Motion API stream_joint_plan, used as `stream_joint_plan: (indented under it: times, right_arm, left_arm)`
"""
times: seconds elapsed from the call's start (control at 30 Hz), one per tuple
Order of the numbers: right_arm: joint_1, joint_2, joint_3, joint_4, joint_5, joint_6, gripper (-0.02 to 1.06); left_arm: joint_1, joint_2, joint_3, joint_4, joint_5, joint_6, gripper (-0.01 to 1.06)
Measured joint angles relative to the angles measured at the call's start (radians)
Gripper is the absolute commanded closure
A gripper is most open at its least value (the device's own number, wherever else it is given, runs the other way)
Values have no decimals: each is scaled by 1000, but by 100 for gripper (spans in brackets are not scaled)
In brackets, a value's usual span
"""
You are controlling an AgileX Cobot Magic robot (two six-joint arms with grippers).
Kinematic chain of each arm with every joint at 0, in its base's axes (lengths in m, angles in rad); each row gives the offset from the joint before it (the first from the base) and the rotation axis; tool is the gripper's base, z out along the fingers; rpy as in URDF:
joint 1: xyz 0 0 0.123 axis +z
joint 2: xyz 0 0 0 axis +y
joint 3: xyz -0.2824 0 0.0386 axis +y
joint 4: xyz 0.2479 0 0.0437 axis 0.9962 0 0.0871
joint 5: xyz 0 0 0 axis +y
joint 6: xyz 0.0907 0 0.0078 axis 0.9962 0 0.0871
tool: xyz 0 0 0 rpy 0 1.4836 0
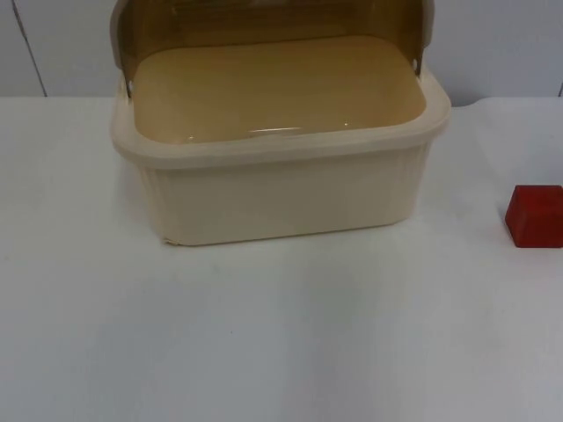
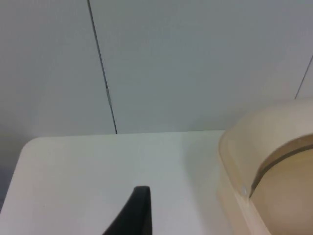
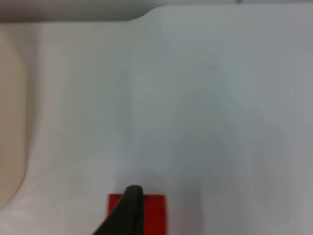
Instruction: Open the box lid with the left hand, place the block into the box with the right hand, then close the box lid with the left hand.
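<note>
Box (image 1: pixel 281 189) mid-worktop, lid (image 1: pixel 264 26) already up for loading | block (image 1: pixel 535 215) on worktop right of it | right tool (image 3: pixel 128 210) above block, I judge lining up | left tool (image 2: pixel 134 210) waits beside box | I can't tell either tool's grip state

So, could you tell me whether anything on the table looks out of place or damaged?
Nothing stands out. The cream box sits upright with its lid raised and nothing visible inside, and the red block rests intact on the white table beside it.
</note>
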Motion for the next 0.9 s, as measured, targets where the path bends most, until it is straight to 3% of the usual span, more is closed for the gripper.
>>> stream_joint_plan:
  times: [0.27, 0.53, 0.9]
  right_arm:
    - [55, 169, 0, 2, -103, 135, 0]
    - [87, 322, -29, -2, -178, 158, 0]
    - [116, 434, -193, -2, -94, 161, 0]
  left_arm:
    - [0, 10, 0, 11, 2, 0, 0]
    - [-1, 10, 0, 49, 2, 1, 0]
    - [-1, 10, 0, 55, 2, 1, 0]
